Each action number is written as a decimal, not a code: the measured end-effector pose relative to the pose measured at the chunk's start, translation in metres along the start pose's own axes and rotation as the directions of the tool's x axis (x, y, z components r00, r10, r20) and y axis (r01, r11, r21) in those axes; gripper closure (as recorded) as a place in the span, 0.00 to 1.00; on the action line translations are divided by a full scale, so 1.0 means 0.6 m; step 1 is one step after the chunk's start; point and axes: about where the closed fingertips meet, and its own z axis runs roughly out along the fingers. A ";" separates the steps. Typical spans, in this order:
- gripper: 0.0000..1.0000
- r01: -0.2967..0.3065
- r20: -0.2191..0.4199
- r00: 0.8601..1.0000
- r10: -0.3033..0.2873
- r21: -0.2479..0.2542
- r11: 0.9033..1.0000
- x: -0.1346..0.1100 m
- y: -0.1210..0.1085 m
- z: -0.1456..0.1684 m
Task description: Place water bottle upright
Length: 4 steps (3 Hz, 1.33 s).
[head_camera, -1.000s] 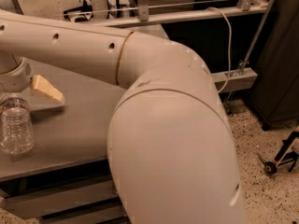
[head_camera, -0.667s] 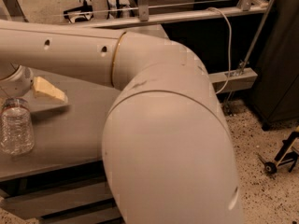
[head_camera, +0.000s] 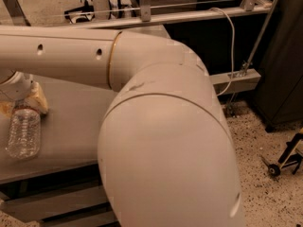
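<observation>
The water bottle point(head_camera: 22, 132) is clear and ribbed and stands on the grey table point(head_camera: 71, 122) at the far left, near the front edge. It looks close to upright, leaning slightly. Its cap is hidden under my gripper point(head_camera: 18, 92), which sits right on top of the bottle's neck at the end of my long white arm point(head_camera: 71, 56). My arm's big white elbow point(head_camera: 165, 145) fills the middle of the view and hides much of the table.
A yellowish wedge-shaped finger of my gripper is just right of the bottle's top. A metal rail point(head_camera: 189, 14) with a white cable point(head_camera: 231, 46) runs behind the table. A dark cabinet point(head_camera: 284, 70) and a wheeled stand point(head_camera: 284, 160) are on the speckled floor at right.
The arm has sunk a little lower in the view. The bottle has shifted slightly right, closer to the yellowish gripper finger, with the gripper still at its top.
</observation>
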 end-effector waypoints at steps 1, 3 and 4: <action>0.88 0.000 0.000 1.000 0.000 0.000 1.000 0.001 0.001 -0.005; 1.00 -0.147 -0.012 0.989 0.149 0.108 0.983 0.061 0.048 -0.076; 1.00 -0.174 -0.028 0.983 0.182 0.193 0.966 0.086 0.038 -0.121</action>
